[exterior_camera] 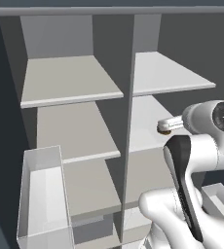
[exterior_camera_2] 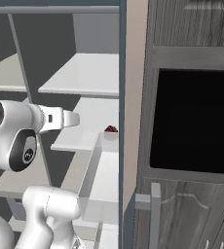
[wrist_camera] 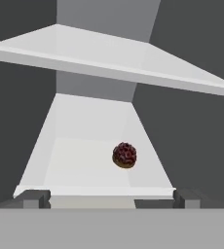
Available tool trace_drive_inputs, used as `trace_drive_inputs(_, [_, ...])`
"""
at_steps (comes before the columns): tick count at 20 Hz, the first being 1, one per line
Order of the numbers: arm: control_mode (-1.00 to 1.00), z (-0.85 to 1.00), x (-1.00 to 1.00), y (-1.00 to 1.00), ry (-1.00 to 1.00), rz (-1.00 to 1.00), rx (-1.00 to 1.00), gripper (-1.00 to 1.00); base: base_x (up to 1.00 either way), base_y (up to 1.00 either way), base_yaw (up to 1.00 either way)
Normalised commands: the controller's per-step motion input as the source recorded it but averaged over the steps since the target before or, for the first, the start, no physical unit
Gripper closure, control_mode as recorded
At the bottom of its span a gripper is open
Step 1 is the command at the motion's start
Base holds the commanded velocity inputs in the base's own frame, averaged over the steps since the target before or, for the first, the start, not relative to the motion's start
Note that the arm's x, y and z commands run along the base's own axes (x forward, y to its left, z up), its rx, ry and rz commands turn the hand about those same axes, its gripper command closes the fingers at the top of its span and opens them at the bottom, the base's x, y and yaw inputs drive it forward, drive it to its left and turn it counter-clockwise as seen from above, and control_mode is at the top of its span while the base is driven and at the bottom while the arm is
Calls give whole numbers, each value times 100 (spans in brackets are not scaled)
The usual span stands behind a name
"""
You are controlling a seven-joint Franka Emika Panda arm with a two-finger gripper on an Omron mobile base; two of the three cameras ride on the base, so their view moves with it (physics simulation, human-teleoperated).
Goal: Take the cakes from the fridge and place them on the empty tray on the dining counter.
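Note:
The fridge (exterior_camera: 70, 80) stands open, its pale grey shelves (exterior_camera_2: 84, 73) in front of me. A round dark red-brown cake (wrist_camera: 124, 155) sits on the middle right shelf, also seen from the right base (exterior_camera_2: 111, 129) and, partly hidden behind the hand, from the left base (exterior_camera: 164, 131). My gripper (wrist_camera: 111, 199) is open, its two dark fingertips (wrist_camera: 33, 198) wide apart at the shelf's front edge, with the cake ahead of them and slightly right. Nothing is between the fingers. The hand (exterior_camera_2: 60, 119) reaches level into the fridge, short of the cake.
A clear door bin (exterior_camera: 43, 194) hangs at the lower left, and another clear bin (exterior_camera_2: 102, 180) sits below the cake's shelf. A vertical divider (exterior_camera: 128, 121) splits the shelves. Right of the fridge are grey wood-grain cabinets with a black opening (exterior_camera_2: 196, 121).

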Motion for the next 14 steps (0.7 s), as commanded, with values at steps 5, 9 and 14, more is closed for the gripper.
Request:
trace_drive_inputs(5, [-100, -5, -16, -2, -1, 1, 0, -100, 0, 0, 0])
trace_drive_inputs(9, [-100, -16, -12, 0, 5, 3, 4, -100, 0, 0, 0])
trace_drive_inputs(14, [-100, -24, -2, 0, 5, 2, 13, -100, 0, 0, 0])
